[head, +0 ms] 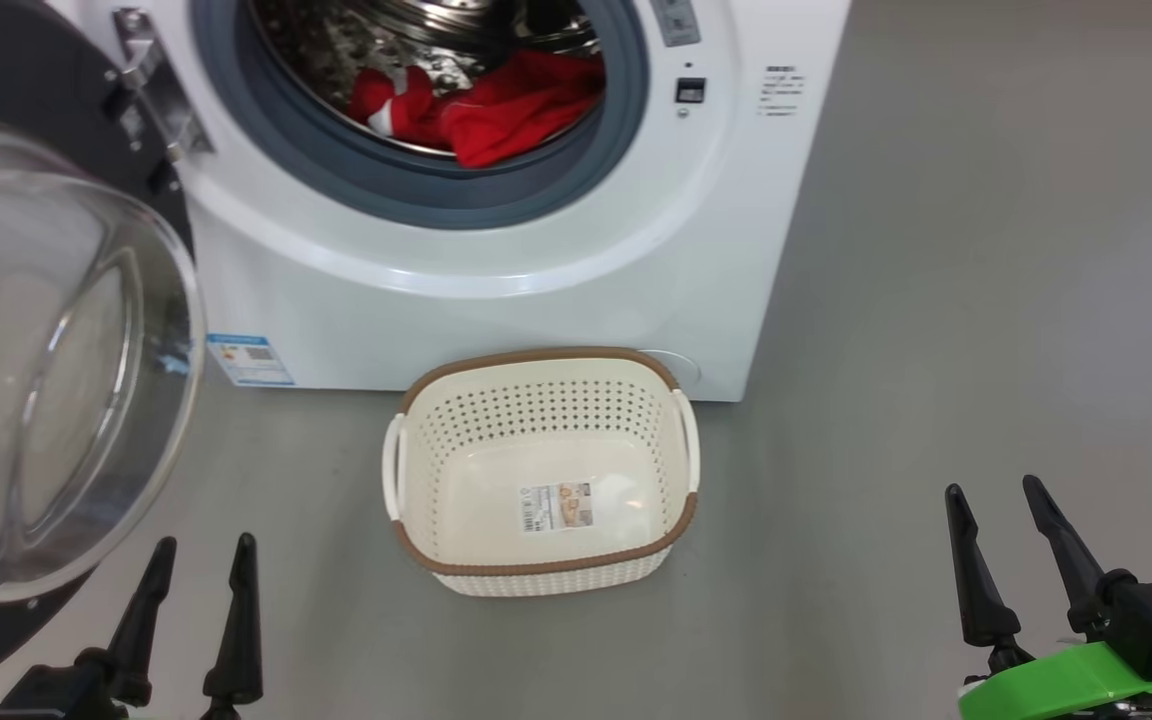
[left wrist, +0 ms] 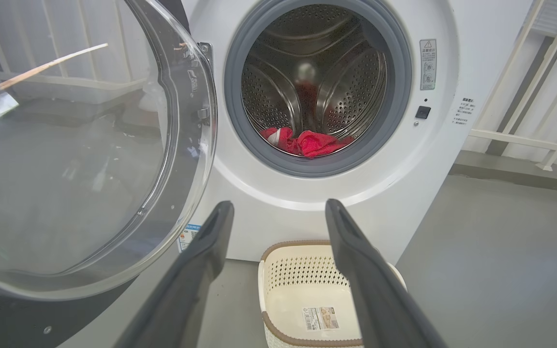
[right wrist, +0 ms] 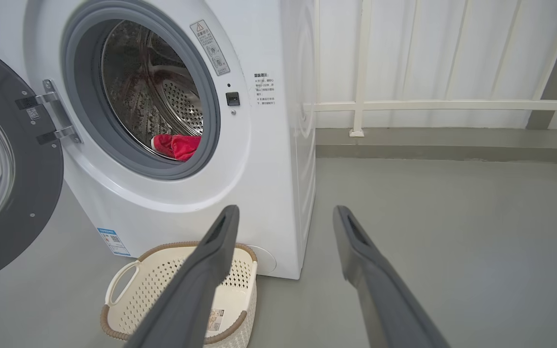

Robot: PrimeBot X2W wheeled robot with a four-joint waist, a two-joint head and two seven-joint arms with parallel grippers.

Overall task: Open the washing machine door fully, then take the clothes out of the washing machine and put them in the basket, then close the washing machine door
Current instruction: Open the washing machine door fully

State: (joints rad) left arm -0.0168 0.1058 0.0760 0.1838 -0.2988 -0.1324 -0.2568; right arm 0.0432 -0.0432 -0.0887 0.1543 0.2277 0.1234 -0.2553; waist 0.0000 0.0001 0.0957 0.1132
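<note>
My left gripper point(head: 205, 540), jaws apart and empty like my right gripper point(head: 992, 485), faced the clothes point(head: 501, 115) straight ahead in the drum point(head: 356, 40).

The machine point(head: 496, 300) is white, with a grey gasket point(head: 436, 195), a steel drum point(left wrist: 351, 96) dotted with holes and a blue label point(head: 249, 360). The clothes point(head: 506, 110) are bright red with white trim. The door point(head: 36, 350) is clear glass in dark grey. The basket point(head: 536, 410) is cream with rows of dots and a brown woven-look rim. The floor point(head: 936, 300) is plain grey.
</note>
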